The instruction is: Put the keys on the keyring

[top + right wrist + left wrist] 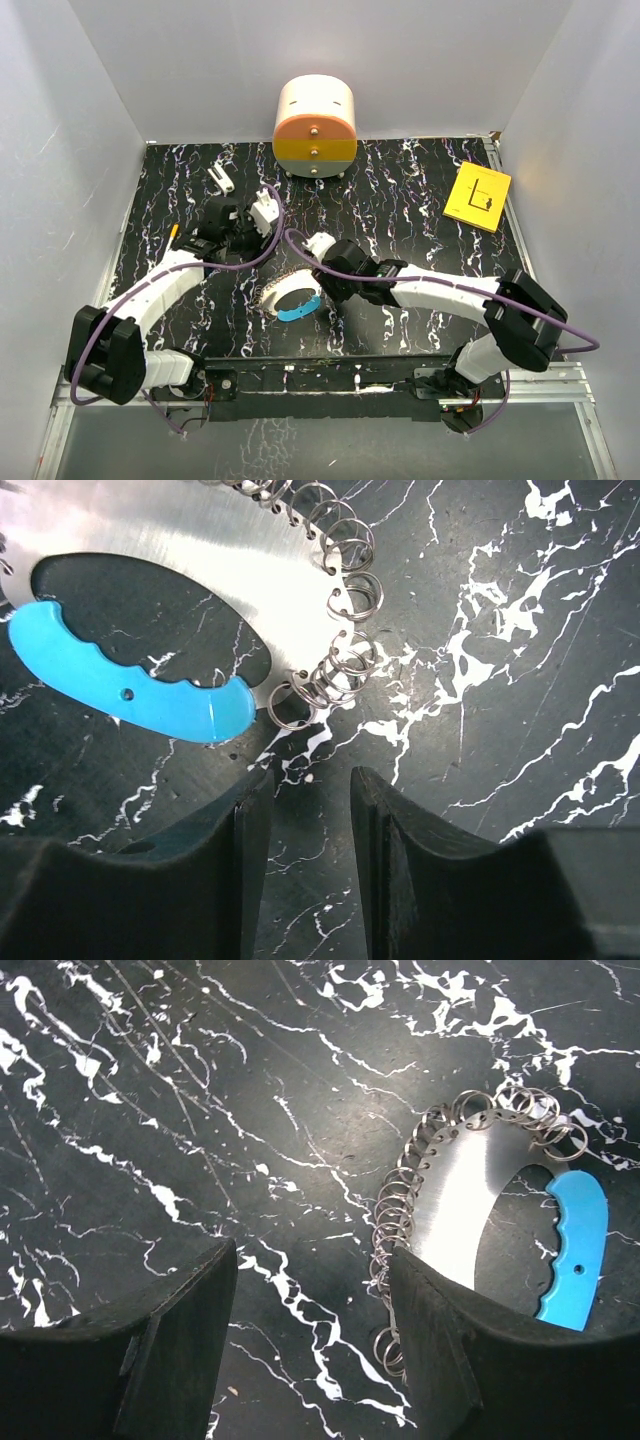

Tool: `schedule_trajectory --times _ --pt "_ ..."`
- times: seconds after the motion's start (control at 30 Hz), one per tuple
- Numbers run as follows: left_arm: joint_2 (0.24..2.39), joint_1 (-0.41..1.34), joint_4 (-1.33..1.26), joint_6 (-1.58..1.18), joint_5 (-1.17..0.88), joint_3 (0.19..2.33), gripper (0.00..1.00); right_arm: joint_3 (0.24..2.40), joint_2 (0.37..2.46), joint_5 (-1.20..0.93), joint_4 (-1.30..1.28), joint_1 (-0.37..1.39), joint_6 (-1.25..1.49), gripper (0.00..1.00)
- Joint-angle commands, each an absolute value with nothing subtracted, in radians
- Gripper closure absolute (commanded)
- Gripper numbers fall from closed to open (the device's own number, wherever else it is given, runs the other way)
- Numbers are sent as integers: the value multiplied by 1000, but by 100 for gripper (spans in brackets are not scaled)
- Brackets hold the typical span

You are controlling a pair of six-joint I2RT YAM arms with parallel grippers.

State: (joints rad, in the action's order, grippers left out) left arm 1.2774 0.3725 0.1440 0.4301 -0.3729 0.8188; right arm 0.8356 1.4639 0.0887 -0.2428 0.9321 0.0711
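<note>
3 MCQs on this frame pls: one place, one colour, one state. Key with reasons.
1. The card lies: A) far right B) near left C) centre
2. The keyring has a band that is: A) red B) blue C) green
3. The left gripper is: A) shut on a key B) open, empty C) shut on paper

Key: 1 A, the top view shows it by the far right edge. 2 B, it is bright blue in both wrist views. 3 B, its jaws stand apart with nothing between.
</note>
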Motion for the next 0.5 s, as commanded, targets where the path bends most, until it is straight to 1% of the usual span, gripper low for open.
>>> schedule_trajectory --times 0.0,0.2,0.33,0.47 --pt "1219 356 115 414 -343 801 39 873 1483 124 -191 936 -45 59" --pt "1186 352 97 414 -297 775 39 922 1539 127 -194 937 -79 63" --pt "1167 348 75 393 -217 752 39 923 1557 112 -181 941 -88 63" --pt "1155 328 51 347 -148 750 37 910 1561 102 -166 947 -96 64"
